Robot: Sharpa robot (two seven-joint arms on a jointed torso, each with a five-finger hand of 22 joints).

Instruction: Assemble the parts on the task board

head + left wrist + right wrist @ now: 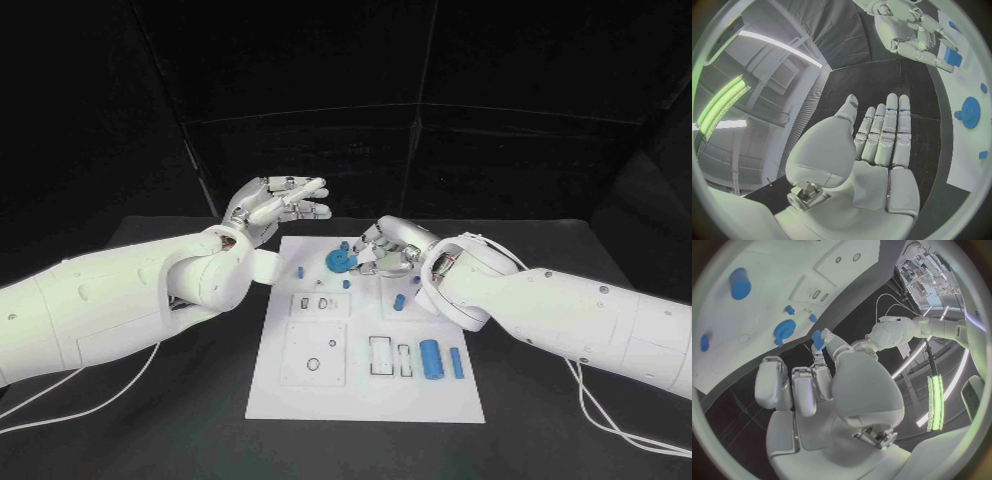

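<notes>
The white task board (368,390) lies in the middle of the black table. A blue gear (339,261) stands on its far end, also seen in the right wrist view (784,331). My right hand (389,245) hovers just beside the gear and pinches a small blue block (818,338) between thumb and finger; the left wrist view shows that block (952,56) in the right hand (911,30) too. My left hand (281,205) is raised above the board's far left corner, fingers straight and apart, holding nothing (879,145).
A blue cylinder (430,357) and a thin blue bar (456,362) lie near the board's right edge, and a small blue peg (398,301) sits behind them. Small blue pieces (300,271) lie near the gear. Rectangular and round recesses (317,355) mark the board's left half.
</notes>
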